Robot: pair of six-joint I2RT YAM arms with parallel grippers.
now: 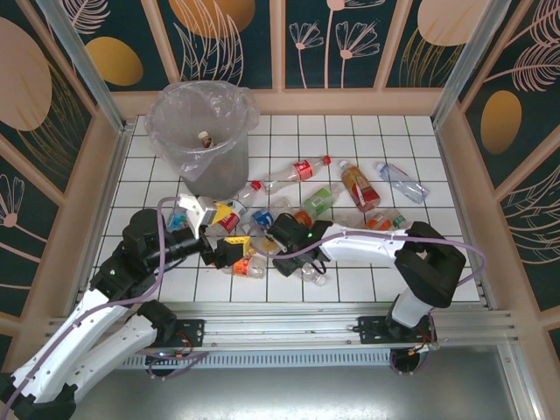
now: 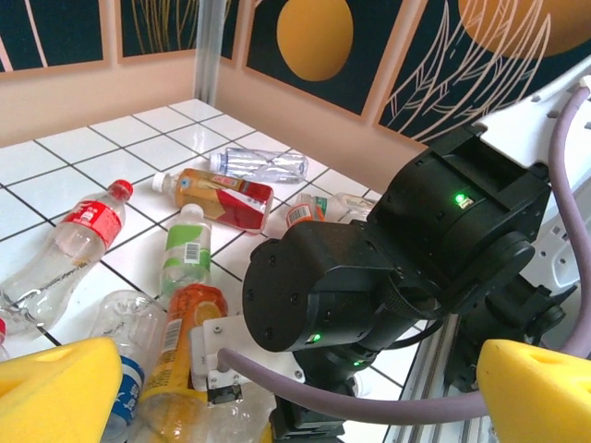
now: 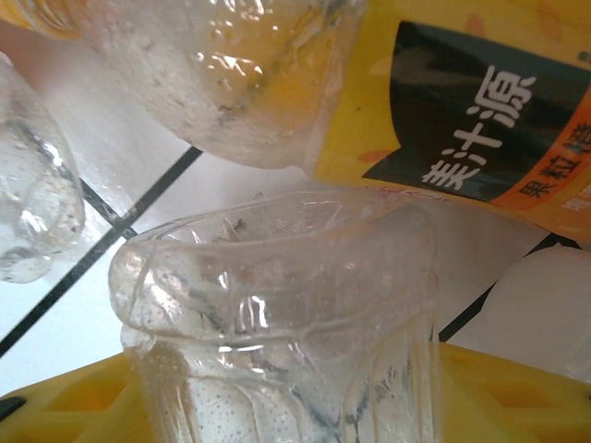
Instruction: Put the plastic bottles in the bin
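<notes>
Two arms reach over the tiled table (image 1: 394,262). Left gripper (image 1: 220,234) fingers stand wide apart. Right gripper (image 3: 286,406) fingers flank a clear crumpled bottle (image 3: 277,268) among the plastic bottles (image 1: 302,168) scattered beside the bin (image 1: 166,131); clamping cannot be confirmed.

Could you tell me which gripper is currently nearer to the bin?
Left. The left gripper is open just on the near side of the bin; the right gripper is farther right, down among the plastic bottles.
</notes>
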